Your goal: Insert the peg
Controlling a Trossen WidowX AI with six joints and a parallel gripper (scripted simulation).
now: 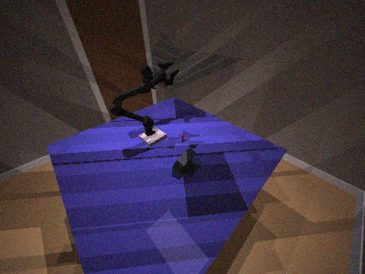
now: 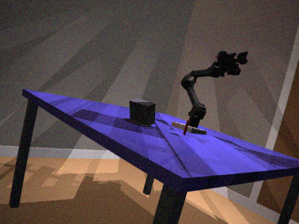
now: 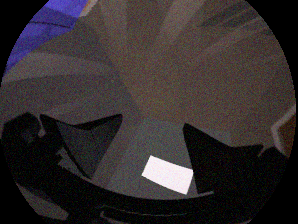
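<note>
From my exterior camera, at the far left, I have one end of the blue table (image 1: pixel 125 190) (image 2: pixel 103 124) (image 3: pixel 55 17), with a dark leg (image 2: pixel 23 152) below it. Next to the right, a dark block (image 1: pixel 186 164) (image 2: pixel 142 112) sits on the tabletop, its upper face paler than its sides. I can't make out a hole in it from any of my views. Right of the block, the red peg (image 1: pixel 182 138) (image 2: pixel 185 127) stands upright on the table, apart from the block and near the pale base plate (image 1: pixel 161 135) (image 2: pixel 200 132). The plate lies partly behind the peg in this view, and the black arm (image 1: pixel 131 93) (image 2: pixel 194 96) rises from it, bending up and over to the right. Farthest right, my tool (image 1: pixel 172 71) (image 2: pixel 244 63) (image 3: pixel 153 121) hangs high above the table, well apart from the peg. Its fingers are spread wide, with nothing between them.
</note>
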